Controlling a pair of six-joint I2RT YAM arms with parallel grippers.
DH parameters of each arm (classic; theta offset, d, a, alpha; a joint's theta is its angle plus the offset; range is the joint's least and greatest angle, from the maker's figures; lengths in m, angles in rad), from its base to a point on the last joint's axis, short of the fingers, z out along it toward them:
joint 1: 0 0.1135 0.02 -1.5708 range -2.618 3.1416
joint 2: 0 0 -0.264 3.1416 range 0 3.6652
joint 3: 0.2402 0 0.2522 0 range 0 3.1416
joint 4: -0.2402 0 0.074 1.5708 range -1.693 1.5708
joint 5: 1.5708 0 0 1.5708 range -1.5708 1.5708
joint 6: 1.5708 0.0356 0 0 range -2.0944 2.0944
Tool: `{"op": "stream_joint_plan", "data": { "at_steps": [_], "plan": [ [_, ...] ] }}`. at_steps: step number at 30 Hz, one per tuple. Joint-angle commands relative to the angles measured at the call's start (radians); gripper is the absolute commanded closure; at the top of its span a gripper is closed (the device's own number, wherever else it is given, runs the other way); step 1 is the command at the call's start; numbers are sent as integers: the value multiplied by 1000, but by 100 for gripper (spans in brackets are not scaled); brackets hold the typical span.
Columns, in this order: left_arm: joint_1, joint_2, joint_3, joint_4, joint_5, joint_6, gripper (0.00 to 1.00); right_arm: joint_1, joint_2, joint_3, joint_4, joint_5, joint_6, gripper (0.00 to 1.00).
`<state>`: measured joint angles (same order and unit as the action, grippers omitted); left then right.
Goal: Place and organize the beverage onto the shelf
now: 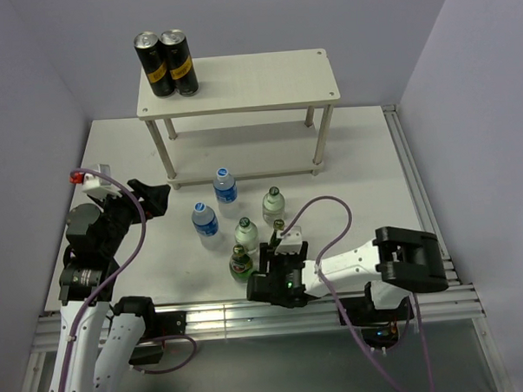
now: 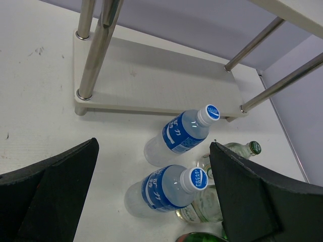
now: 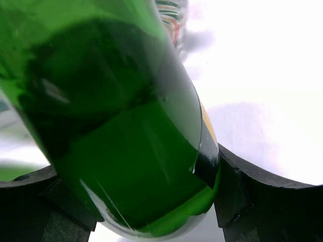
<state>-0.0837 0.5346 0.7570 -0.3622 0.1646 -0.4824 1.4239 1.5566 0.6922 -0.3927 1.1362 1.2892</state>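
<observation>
White table [image 1: 365, 183] — pale lavender walls [image 1: 481, 65] around it.

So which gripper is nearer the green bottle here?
Right. The right gripper is shut on the green bottle. The left gripper is open and apart from it, farther left and nearer the shelf.

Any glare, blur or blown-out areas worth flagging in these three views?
Top external: even light, sharp, with a glint on the metal rail at the near edge. Left wrist: blue-labelled bottles and shelf crisp. Right wrist: the green bottle fills the frame, soft from closeness, and the table behind is blown out white.
</observation>
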Motion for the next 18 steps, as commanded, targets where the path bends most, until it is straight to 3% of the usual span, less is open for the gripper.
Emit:
{"op": "stream_joint_plan", "data": {
  "at_steps": [1,7,14,18],
  "plan": [
    [1,-5,4,32,10,21,1,70,-119,163,-482,180,300,100],
    [1,-5,7,31,3,21,1,116,-142,363,-1053,289,686,100],
    [2,-8,8,28,-10,24,1,110,-257,723,-1022,463,287,100],
    [2,-8,8,25,-14,25,1,72,-222,904,-1049,575,84,100]
  ]
}}
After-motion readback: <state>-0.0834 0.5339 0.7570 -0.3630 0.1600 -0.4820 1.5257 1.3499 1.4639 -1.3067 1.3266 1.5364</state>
